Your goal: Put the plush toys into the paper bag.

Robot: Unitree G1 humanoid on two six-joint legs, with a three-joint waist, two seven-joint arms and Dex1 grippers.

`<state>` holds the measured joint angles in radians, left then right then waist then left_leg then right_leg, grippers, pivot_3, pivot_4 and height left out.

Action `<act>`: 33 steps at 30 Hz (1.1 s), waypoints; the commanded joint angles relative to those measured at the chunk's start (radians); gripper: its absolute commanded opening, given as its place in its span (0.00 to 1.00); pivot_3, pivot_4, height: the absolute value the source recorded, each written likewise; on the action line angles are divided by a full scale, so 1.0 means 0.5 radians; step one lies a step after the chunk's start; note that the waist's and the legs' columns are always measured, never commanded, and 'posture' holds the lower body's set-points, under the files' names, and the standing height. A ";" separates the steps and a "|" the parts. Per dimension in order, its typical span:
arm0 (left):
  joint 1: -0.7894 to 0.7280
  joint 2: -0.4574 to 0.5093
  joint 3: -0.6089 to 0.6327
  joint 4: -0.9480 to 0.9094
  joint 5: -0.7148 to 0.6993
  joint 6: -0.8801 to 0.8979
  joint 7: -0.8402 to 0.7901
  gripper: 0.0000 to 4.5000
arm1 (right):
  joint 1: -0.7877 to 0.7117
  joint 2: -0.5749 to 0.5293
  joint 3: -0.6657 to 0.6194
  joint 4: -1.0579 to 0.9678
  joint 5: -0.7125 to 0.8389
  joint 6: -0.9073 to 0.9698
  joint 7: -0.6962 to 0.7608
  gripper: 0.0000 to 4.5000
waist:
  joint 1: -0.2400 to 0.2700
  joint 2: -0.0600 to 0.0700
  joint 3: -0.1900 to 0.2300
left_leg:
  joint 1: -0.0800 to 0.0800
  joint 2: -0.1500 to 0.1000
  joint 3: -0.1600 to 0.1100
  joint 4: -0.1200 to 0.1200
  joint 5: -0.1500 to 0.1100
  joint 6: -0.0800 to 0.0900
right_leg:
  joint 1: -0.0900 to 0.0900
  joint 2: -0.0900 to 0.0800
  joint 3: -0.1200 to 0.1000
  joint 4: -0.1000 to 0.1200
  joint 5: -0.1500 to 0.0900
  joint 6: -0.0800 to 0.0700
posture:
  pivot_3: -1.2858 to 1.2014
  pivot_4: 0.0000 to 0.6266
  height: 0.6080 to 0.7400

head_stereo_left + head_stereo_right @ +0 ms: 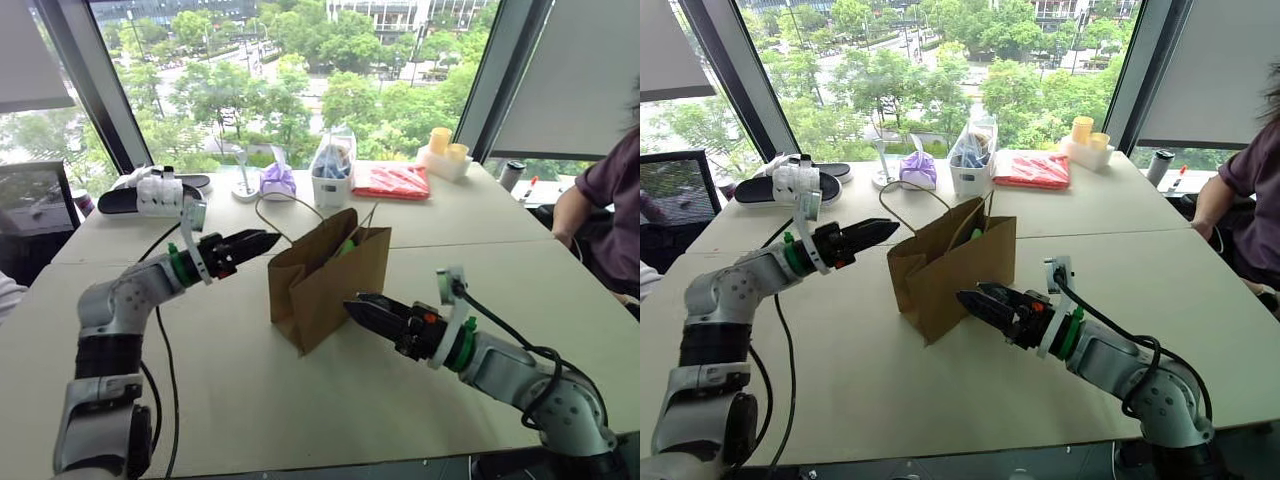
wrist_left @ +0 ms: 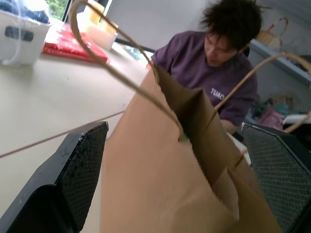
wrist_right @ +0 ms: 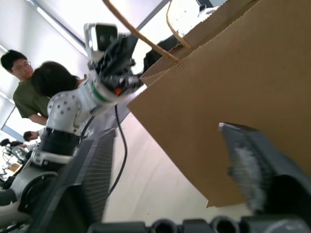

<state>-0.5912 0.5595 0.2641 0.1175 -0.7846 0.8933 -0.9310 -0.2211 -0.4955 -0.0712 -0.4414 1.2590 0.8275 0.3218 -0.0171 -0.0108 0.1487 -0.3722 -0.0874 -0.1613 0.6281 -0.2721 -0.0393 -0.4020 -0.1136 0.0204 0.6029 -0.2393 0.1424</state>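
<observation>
The white table (image 1: 480, 300) carried the brown kraft paper bag (image 1: 320, 285), which stood upright near its middle with the mouth gaping and its twine handles (image 1: 285, 205) looping up behind. A patch of bright green showed at the bag's mouth, probably the green plush toy (image 1: 347, 244) already inside, though too little was visible to be sure; the orange toy could not be made out.

The left gripper (image 1: 255, 242) hung just beside the bag's upper edge, fingers spread wide and empty, the bag's rim between them in the wrist view. The right gripper (image 1: 362, 310) pointed at the bag's lower front face, jaws parted and holding nothing.

The bag was light and stood unsupported, so a push from the right gripper low on its face could have tipped or slid it. The left fingers could also have snagged a handle and dragged it over.
</observation>
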 commanded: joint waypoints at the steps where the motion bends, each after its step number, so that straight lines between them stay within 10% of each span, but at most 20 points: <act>1: 0.157 0.087 0.113 -0.402 -0.178 0.098 0.010 1.00 | -0.077 0.039 0.093 0.002 -0.107 0.003 0.059 0.33 | 0.003 0.000 0.000 | 0.000 0.000 0.000 0.000 0.000 0.000 | -0.001 0.000 0.001 0.000 0.000 0.000 | 0.52 0.24 1.00; 4: 0.275 0.104 0.089 -0.624 -0.237 0.136 0.058 1.00 | -0.130 0.053 0.170 0.041 -0.190 0.038 0.097 0.01 | 0.018 -0.001 0.000 | -0.002 0.001 -0.001 0.001 0.000 0.000 | -0.001 -0.001 0.000 0.000 0.000 0.000 | 0.52 0.24 1.00; 28: 0.272 -0.290 -0.593 -0.675 0.413 -0.489 0.413 1.00 | -0.430 0.321 0.255 0.441 -0.783 0.019 0.267 0.01 | 0.012 -0.001 -0.001 | 0.000 -0.002 0.002 0.000 0.000 -0.001 | 0.001 -0.001 0.001 -0.003 0.001 -0.002 | 0.52 0.24 1.00; 33: 0.254 -0.303 -0.638 -0.623 0.453 -0.538 0.346 0.51 | -0.400 0.330 0.156 0.365 -0.730 0.050 0.254 0.00 | 0.010 0.000 -0.001 | 0.000 -0.002 0.003 -0.001 0.000 -0.001 | 0.000 -0.001 0.001 -0.003 0.001 -0.002 | 0.52 0.24 1.00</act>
<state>-0.4447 0.4039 -0.0500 -0.1866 -0.5648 0.6456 -0.7395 -0.4176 -0.3380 0.0513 -0.2049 0.8683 0.8488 0.4502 -0.0123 -0.0111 0.1483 -0.3724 -0.0881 -0.1600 0.6276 -0.2719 -0.0398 -0.4019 -0.1139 0.0212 0.6016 -0.2388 0.1413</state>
